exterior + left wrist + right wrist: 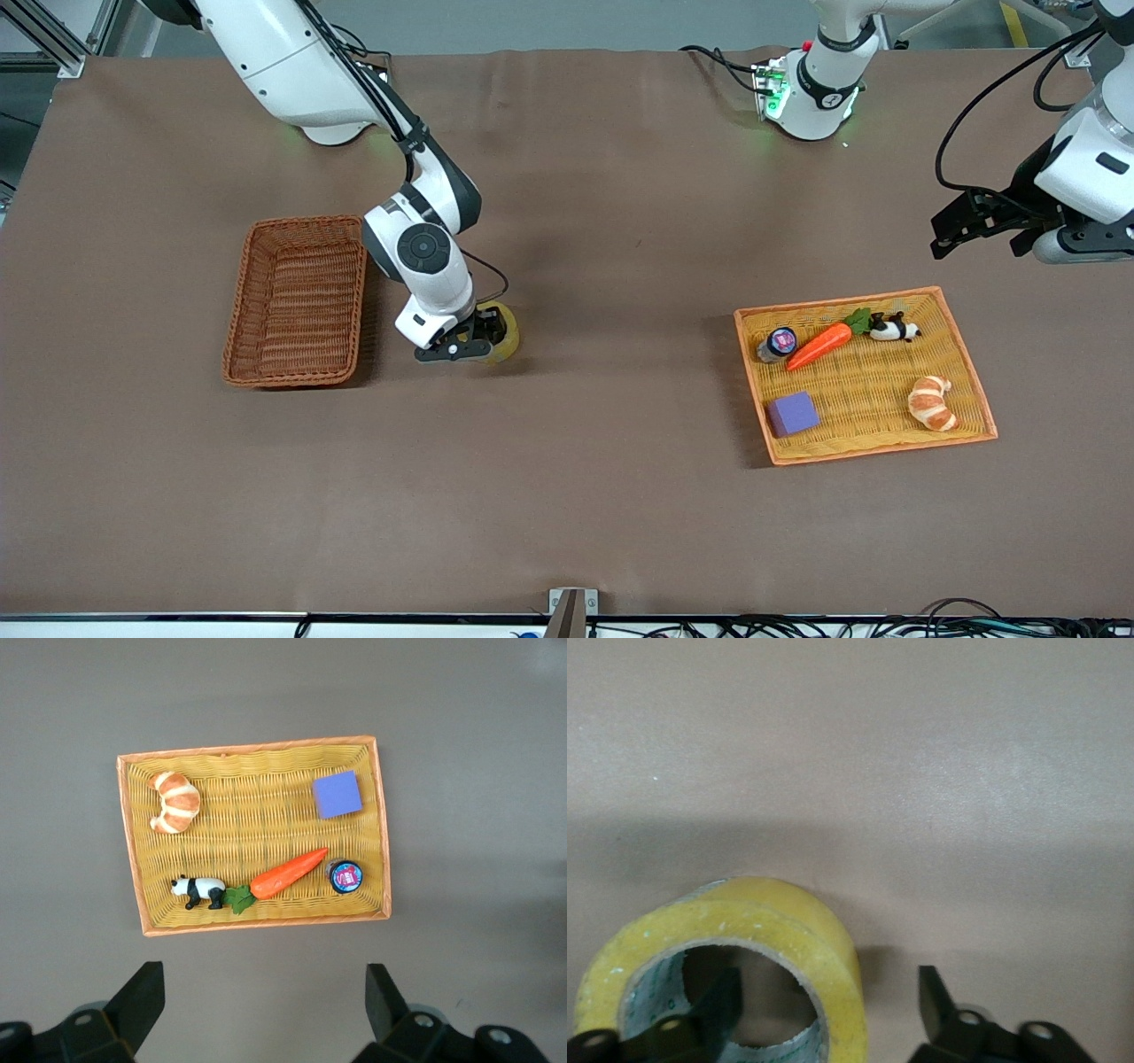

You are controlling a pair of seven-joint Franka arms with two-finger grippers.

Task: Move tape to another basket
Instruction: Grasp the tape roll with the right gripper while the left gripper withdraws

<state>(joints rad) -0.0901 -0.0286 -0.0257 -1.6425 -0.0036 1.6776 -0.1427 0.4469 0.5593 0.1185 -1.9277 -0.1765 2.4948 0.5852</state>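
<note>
The tape (pixel 506 328), a yellowish roll with a grey core, lies on the table beside the reddish-brown wicker basket (pixel 306 223), toward the left arm's end of it. My right gripper (pixel 474 341) is down at the tape and open. In the right wrist view one finger (pixel 718 1001) is inside the roll's hole and the other (pixel 935 997) is outside, with the tape's wall (pixel 788 921) between them and a gap at the outer finger. My left gripper (pixel 950 235) is open and empty, up over bare table by the yellow tray; its fingers (pixel 142 997) show wide apart.
The flat yellow-orange tray (pixel 842 301) holds a croissant (pixel 932 403), a carrot (pixel 819 346), a toy panda (pixel 895 329), a purple block (pixel 792 413) and a small round tin (pixel 780 342). The tray also shows in the left wrist view (pixel 257 746). The wicker basket holds nothing.
</note>
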